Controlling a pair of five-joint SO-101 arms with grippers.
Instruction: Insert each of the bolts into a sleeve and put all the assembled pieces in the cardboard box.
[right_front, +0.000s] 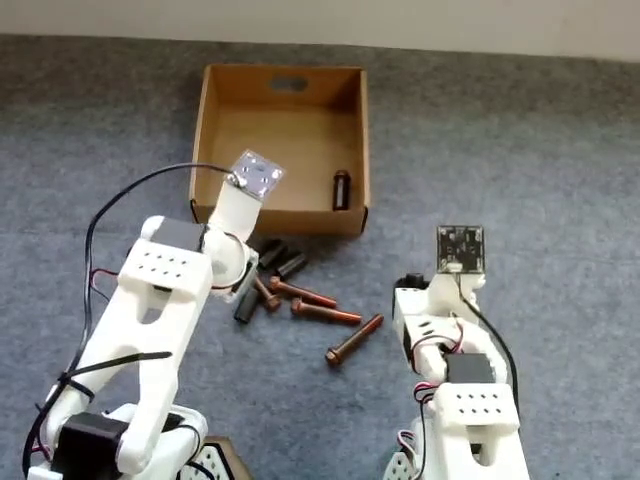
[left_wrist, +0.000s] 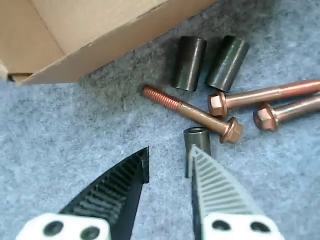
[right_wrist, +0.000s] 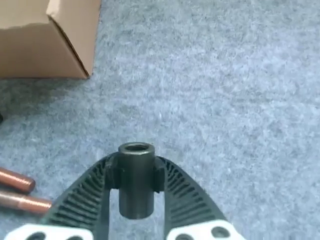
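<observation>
the right gripper (right_wrist: 135, 166) clenches a dark sleeve (right_wrist: 136, 192) with its bore facing out, likely so a bolt can slide in. the left gripper (left_wrist: 169, 152) hangs released over loose bolts (left_wrist: 192, 112) beside the cardboard box (right_front: 204, 140), which holds one piece (right_front: 342, 189).

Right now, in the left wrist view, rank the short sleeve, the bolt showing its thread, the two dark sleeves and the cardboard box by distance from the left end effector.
From the left end effector:
1. Short sleeve, close alongside it.
2. Bolt showing its thread, just beyond that sleeve.
3. Two dark sleeves, side by side; too close to rank apart.
4. Cardboard box, farthest.
</observation>
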